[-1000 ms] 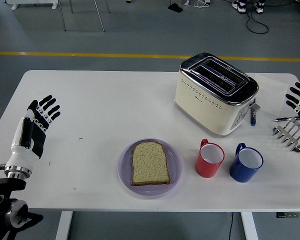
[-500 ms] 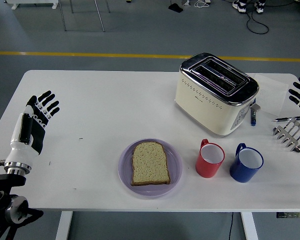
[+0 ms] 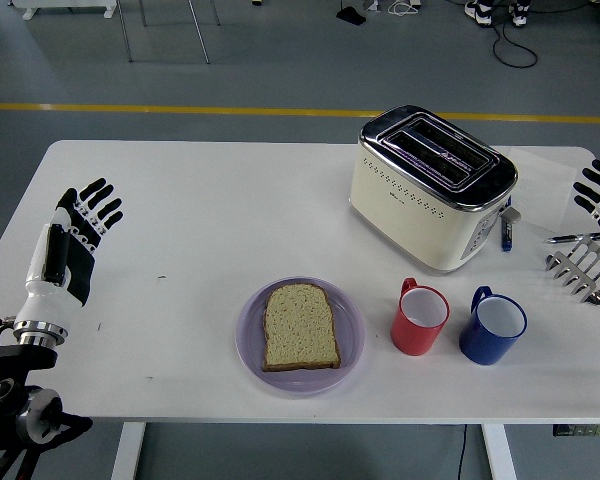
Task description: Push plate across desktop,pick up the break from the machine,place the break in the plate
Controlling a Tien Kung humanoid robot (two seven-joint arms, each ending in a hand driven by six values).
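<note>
The slice of bread (image 3: pixel 300 326) lies flat on the lilac plate (image 3: pixel 252 352), well in front of the toaster (image 3: pixel 420 205) and to its left, with the red mug (image 3: pixel 419 318) just beside the plate. By the look of it, the job is done: both toaster slots show empty and nothing is left to fetch. The slice's long axis runs away from the table's near edge, rounded top pointing toward the far side. Left hand (image 3: pixel 78 232) hovers far left of the toaster, fingers spread, holding nothing. Right hand (image 3: pixel 599 195) sits at the toaster's right, cut off by the picture's edge; its fingers are spread, holding nothing.
</note>
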